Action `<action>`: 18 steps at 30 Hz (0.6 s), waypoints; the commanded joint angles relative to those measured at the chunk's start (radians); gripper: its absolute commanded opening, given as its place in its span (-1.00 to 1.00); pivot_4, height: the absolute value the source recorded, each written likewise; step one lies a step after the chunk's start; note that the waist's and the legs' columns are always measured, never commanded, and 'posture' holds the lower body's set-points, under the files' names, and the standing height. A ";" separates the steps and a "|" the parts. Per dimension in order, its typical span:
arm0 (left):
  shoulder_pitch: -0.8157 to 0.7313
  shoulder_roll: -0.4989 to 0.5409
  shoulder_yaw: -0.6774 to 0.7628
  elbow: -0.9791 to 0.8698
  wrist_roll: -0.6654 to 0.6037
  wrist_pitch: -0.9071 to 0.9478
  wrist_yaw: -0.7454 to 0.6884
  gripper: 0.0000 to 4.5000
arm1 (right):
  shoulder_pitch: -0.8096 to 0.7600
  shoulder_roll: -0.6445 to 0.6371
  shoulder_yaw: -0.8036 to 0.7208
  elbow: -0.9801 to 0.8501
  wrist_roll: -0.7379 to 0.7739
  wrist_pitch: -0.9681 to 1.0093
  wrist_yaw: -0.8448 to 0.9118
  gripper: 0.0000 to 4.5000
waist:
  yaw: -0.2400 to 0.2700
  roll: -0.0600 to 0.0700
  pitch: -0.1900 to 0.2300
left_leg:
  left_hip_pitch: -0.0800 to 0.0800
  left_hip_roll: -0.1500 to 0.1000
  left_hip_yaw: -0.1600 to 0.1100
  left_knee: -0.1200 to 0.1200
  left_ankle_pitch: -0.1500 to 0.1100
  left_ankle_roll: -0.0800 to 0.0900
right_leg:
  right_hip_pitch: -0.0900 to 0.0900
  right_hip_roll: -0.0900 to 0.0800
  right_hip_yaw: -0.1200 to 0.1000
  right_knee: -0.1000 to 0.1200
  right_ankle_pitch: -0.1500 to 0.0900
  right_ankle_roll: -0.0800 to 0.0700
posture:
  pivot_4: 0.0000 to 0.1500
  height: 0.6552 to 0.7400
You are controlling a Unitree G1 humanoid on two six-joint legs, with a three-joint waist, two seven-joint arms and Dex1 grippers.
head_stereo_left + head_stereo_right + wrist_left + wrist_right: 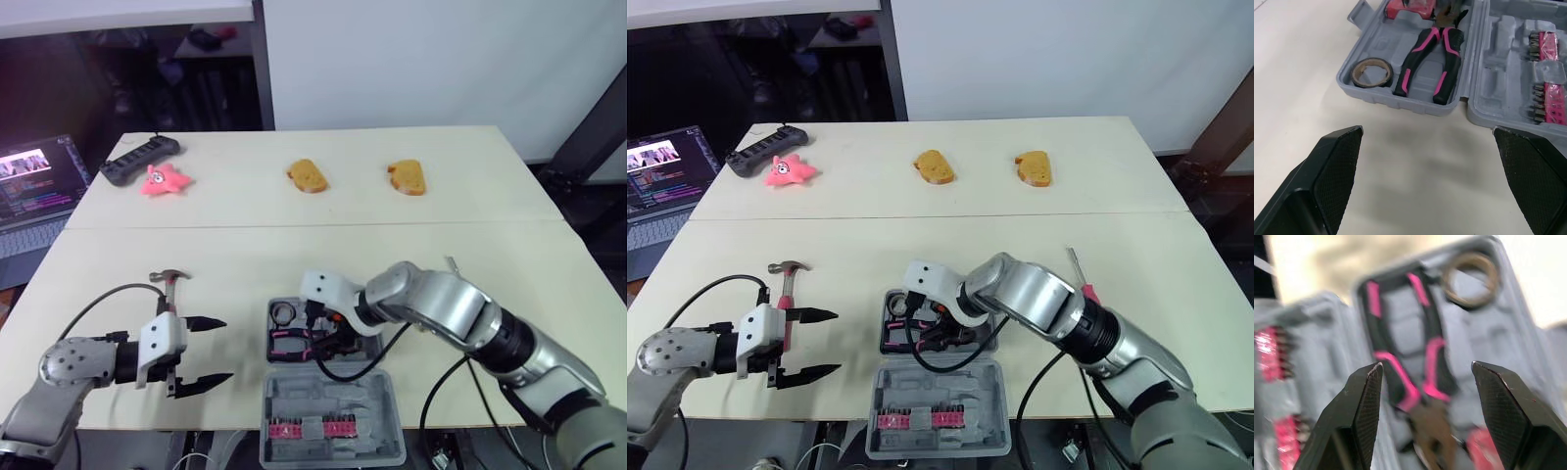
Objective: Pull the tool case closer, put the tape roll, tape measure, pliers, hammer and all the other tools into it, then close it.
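Note:
The grey tool case (333, 431) lies open at the table's front edge. In its tray are a tape roll (1371, 72), black-and-pink pliers (1425, 63) and a pink tape measure (1410, 6). My right gripper (1425, 369) hangs open just above the pliers (294, 343), with nothing between its fingers. Left of the case, my left gripper (204, 351) is open and empty over bare table. A hammer (168, 284) lies on the table beside that gripper. A pink-handled screwdriver (1078, 272) lies right of the case, partly behind my right arm.
Far across the table lie two bread pieces (308, 176) (407, 177), a pink star toy (164, 181) and a black power strip (140, 160). A laptop (34, 186) stands off the table's left side. The case lid overhangs the front edge.

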 commanded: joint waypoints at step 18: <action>0.013 0.010 0.022 -0.024 -0.006 0.005 0.003 1.00 | 0.432 0.060 -0.113 -0.028 -0.163 -0.552 -0.040 -0.98 | 0.000 0.000 0.000 | 0.000 0.000 0.000 0.008 0.000 0.001 | 0.002 0.001 0.000 0.005 0.000 0.000 | 1.00 1.00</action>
